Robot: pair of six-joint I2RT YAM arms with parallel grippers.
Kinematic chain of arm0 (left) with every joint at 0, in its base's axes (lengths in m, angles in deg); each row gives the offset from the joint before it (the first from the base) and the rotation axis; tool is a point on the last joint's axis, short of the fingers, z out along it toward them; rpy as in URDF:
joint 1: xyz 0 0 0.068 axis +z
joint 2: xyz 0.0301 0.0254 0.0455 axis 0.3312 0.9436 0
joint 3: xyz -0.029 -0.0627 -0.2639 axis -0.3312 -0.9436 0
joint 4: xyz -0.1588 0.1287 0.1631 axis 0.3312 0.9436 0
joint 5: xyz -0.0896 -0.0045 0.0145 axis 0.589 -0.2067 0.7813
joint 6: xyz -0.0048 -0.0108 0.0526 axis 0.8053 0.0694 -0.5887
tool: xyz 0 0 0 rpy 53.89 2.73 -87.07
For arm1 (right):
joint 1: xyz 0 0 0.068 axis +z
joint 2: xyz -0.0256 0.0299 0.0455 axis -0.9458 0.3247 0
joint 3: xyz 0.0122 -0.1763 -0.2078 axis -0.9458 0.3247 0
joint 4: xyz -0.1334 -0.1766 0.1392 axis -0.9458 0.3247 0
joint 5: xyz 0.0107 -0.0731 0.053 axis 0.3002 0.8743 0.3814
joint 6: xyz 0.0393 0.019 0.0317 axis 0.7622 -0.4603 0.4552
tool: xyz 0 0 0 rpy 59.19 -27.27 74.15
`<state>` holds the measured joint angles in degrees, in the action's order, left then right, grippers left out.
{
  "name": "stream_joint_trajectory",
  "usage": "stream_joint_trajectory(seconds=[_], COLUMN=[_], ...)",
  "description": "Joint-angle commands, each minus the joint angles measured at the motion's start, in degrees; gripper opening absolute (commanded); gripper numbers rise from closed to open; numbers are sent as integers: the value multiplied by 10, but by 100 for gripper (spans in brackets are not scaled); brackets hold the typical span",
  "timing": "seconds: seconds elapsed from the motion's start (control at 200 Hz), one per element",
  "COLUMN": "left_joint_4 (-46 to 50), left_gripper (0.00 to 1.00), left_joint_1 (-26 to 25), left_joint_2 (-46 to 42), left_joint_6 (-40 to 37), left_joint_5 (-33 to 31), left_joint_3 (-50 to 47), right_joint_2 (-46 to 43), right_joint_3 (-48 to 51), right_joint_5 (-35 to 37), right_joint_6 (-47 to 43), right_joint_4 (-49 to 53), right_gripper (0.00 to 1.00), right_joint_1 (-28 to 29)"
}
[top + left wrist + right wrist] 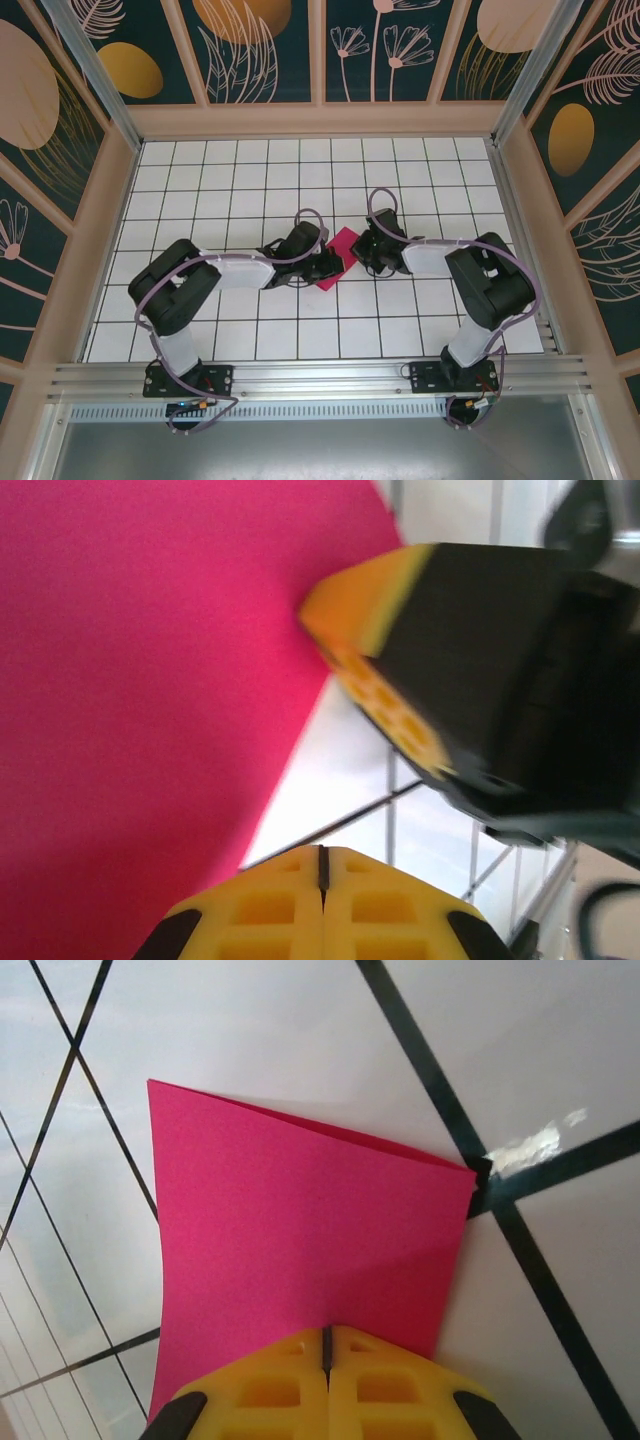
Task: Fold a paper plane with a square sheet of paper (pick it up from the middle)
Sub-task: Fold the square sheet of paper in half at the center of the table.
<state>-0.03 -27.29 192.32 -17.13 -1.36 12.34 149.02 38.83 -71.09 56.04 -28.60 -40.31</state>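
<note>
Pink paper (338, 258) over white tiled table (250, 180)

No readable text, label, brand, number or sign can be made out on anything in these views.

Pink paper (337, 258) on grid table (250, 180), between left pincer (322, 265), right pincer (360, 256).

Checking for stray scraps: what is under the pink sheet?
White gridded table shows around the pink sheet; whatever lies directly beneath it is covered, so scraps cannot be ruled out.
</note>
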Motion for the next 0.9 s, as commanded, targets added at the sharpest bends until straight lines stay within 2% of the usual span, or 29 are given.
stream_joint_trajectory(seconds=[0.0,0.17,0.38,0.896], left_joint_4=[-18,11,16,44], left_gripper=[0,0,0,0], left_joint_1=[-1,-1,-1,-1], left_joint_2=[24,30,45,59], left_joint_6=[25,22,21,24], left_joint_5=[-23,-62,-55,-57], left_joint_3=[-9,-14,-19,-10], right_joint_2=[-19,-57,-107,-34], right_joint_3=[27,46,60,59], right_joint_5=[-44,-66,-117,-172], right_joint_6=[-24,-85,-179,-207], right_joint_4=[-37,-64,-51,-58], right_gripper=[0,0,0,0], right_joint_1=[-2,-12,-22,-1])
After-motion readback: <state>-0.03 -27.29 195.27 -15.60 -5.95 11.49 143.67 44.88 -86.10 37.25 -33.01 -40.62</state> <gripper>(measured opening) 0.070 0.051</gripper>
